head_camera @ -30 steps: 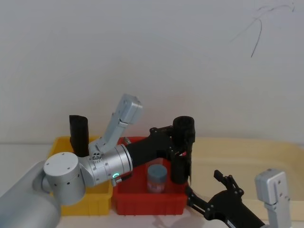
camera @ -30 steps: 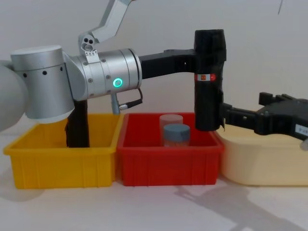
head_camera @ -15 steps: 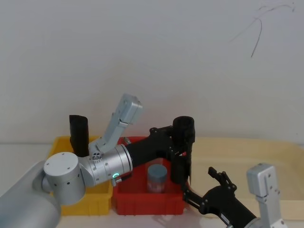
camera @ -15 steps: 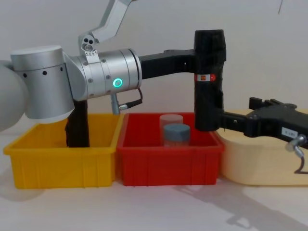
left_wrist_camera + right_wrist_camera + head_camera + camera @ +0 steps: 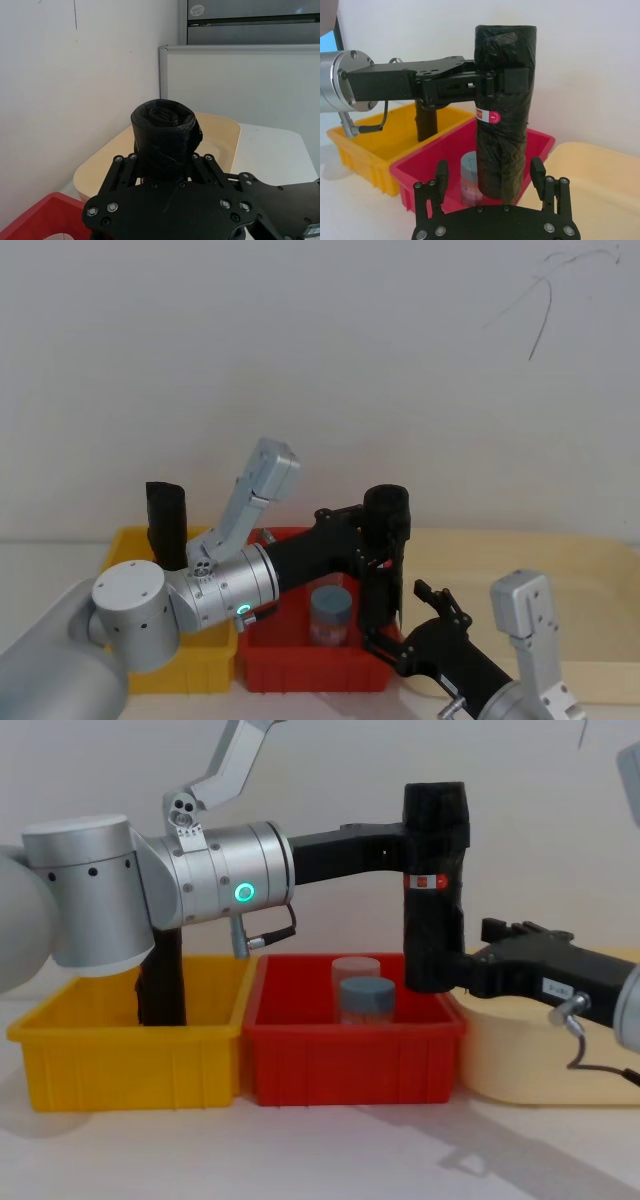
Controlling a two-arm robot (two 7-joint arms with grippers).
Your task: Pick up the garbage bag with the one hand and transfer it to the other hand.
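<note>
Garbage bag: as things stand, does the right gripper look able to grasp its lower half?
Probably yes. The right gripper, fingers open, appears to flank the garbage bag below its label; the left gripper clamps it higher up, leaving that part free.

Silver-grey arm (image 5: 215, 885), black left tool (image 5: 430, 848)

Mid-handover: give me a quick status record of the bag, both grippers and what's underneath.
garbage bag: upright, held in the air over the right end of the red bin
left gripper: shut on the garbage bag, just above its red-and-white band
right gripper: open, fingers either side of the bag's lower part; contact cannot be told
below: grey-lidded jar standing in the red bin
handover: not yet done; only the left gripper grips the bag
</note>
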